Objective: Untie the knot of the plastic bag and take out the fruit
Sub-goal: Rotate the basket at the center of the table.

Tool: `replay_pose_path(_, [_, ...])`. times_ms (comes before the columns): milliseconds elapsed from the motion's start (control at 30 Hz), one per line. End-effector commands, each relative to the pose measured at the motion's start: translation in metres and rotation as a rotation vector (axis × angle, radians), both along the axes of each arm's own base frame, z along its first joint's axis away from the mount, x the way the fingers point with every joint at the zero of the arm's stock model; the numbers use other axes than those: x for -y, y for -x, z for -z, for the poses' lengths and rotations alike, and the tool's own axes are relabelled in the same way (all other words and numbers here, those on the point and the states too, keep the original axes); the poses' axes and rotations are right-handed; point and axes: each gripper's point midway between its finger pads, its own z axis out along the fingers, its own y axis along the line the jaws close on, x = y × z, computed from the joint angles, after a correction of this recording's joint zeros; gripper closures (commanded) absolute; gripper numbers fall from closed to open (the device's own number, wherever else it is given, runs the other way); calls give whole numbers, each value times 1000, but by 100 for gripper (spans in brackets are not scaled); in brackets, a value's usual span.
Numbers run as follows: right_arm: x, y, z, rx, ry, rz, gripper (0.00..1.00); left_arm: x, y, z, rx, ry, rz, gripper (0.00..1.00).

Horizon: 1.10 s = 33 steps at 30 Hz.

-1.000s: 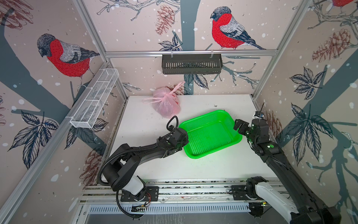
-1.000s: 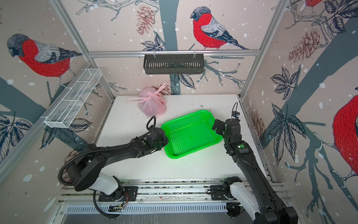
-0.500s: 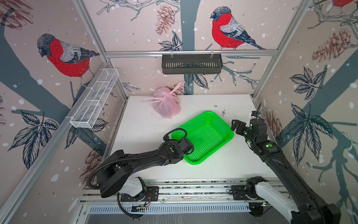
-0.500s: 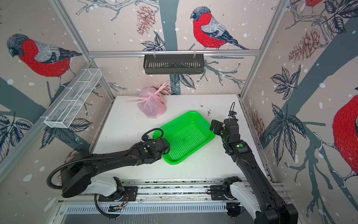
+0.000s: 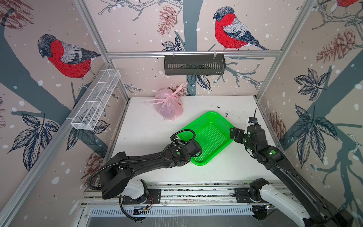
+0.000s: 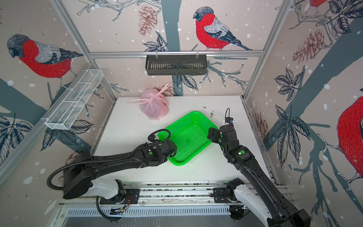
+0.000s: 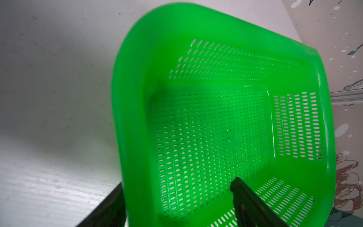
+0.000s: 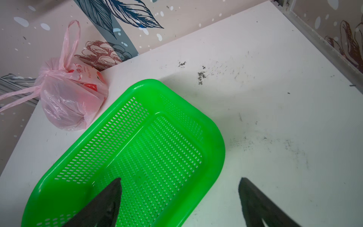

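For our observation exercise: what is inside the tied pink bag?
Through the plastic bag only a reddish mass shows; the knot is tied, so what it is stays hidden.

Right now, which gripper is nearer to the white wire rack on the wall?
Left. The left gripper straddles the green tray's rim toward the wire rack; the right gripper is at the tray's opposite corner.

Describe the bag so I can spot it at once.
Find the black shelf on the back wall; below it, at the white table's far edge, sits the plastic bag. It alone is pale pink and crinkly, knotted on top, unlike the green tray.
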Motion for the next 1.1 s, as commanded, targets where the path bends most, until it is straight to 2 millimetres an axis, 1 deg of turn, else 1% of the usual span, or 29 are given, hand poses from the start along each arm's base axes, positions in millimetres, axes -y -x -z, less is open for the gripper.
replay_pose_path(0, [5, 16, 26, -109, -27, 70, 10, -20, 6, -4, 25, -112, 46, 15])
replay_pose_path(133, [-4, 28, 46, -170, -67, 111, 13, -30, 5, -24, 96, -153, 99, 12])
replay_pose_path(233, [-17, 33, 59, -204, -121, 123, 15, -42, 4, -42, 153, -202, 114, 8])
replay_pose_path(367, [-34, 34, 67, -226, -178, 134, 15, -57, -2, -70, 264, -277, 141, 4])
replay_pose_path(433, [-43, 33, 71, -239, -190, 134, 15, -64, -6, -85, 304, -298, 156, 4])
replay_pose_path(533, [-54, 30, 79, -276, -200, 125, 15, -74, -13, -101, 335, -324, 183, 4])
replay_pose_path(667, [-66, 27, 90, -306, -198, 120, 16, -88, -22, -111, 359, -345, 206, 4])
replay_pose_path(800, [-72, 23, 97, -323, -199, 123, 18, -101, -28, -119, 386, -371, 194, 4])
replay_pose_path(933, [-77, 20, 103, -339, -190, 115, 21, -108, -37, -117, 384, -361, 189, 4])
replay_pose_path(1067, [-79, 19, 111, -363, -162, 106, 25, -109, -45, -112, 381, -339, 211, 4])
